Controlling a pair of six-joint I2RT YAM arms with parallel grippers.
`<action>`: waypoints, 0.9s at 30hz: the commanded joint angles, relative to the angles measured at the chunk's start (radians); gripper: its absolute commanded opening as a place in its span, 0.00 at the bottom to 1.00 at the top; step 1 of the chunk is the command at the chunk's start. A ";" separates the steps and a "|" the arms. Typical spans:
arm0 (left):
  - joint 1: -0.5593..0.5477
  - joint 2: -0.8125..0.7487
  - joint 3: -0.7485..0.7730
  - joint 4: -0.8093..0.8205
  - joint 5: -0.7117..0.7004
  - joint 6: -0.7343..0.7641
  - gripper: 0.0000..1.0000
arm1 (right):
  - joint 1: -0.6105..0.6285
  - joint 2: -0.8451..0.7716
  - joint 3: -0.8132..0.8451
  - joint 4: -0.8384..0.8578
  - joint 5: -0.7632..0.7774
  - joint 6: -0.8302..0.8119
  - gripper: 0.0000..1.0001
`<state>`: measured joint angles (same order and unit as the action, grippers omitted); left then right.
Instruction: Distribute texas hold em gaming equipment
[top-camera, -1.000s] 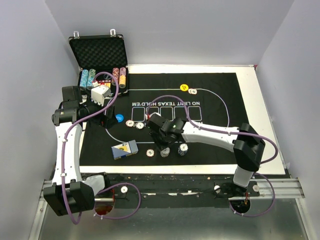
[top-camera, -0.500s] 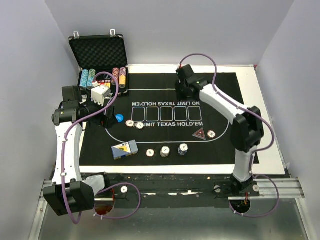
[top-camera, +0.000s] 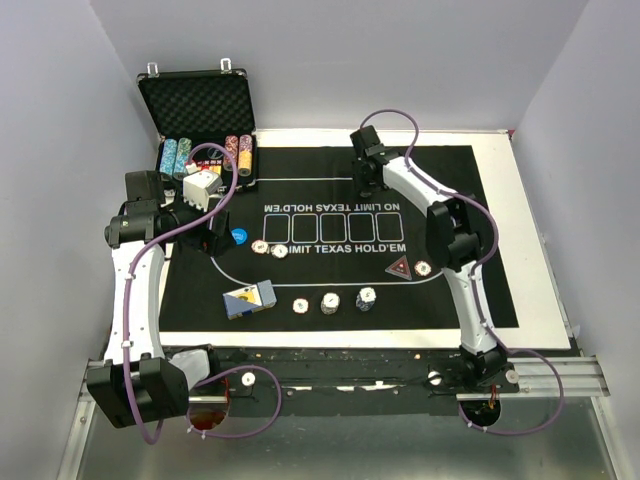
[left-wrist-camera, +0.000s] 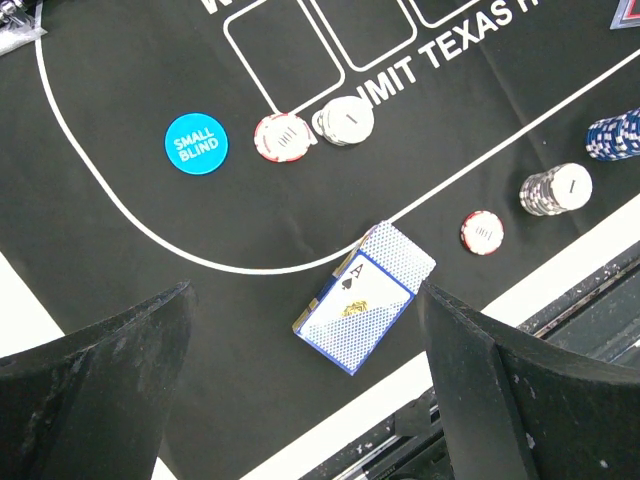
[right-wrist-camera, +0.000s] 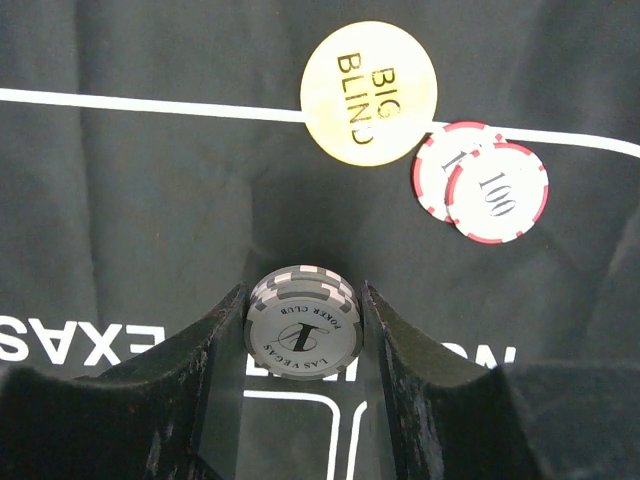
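Grips a short stack of grey-and-white round poker chips in the right gripper, jaws narrowed onto both sides of it, over the far middle of the black printed felt mat – cannot tell whether lifted or resting. Shows just beyond it a yellow round "BIG BLIND" button, with two overlapping red-and-white chips to the right. Holds the left gripper empty, jaws spread wide, above the mat's left part, over a blue-backed pack of playing cards lying near-left. Shows there also a blue round "SMALL BLIND" button, and towards the right – near the middle – a dark red triangular marker.
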<state>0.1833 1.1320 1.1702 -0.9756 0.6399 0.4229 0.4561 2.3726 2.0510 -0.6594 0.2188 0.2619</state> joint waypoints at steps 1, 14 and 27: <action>0.008 0.003 0.028 -0.009 0.009 0.016 0.99 | -0.005 0.049 0.063 -0.023 -0.012 0.003 0.35; 0.007 -0.006 0.029 -0.015 0.003 0.016 0.99 | -0.027 0.106 0.097 -0.032 0.022 0.005 0.58; 0.007 -0.024 0.009 -0.014 0.004 0.014 0.99 | 0.012 -0.214 -0.155 0.057 0.002 0.014 0.82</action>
<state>0.1833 1.1316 1.1706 -0.9810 0.6395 0.4232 0.4404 2.3356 1.9694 -0.6449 0.2188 0.2691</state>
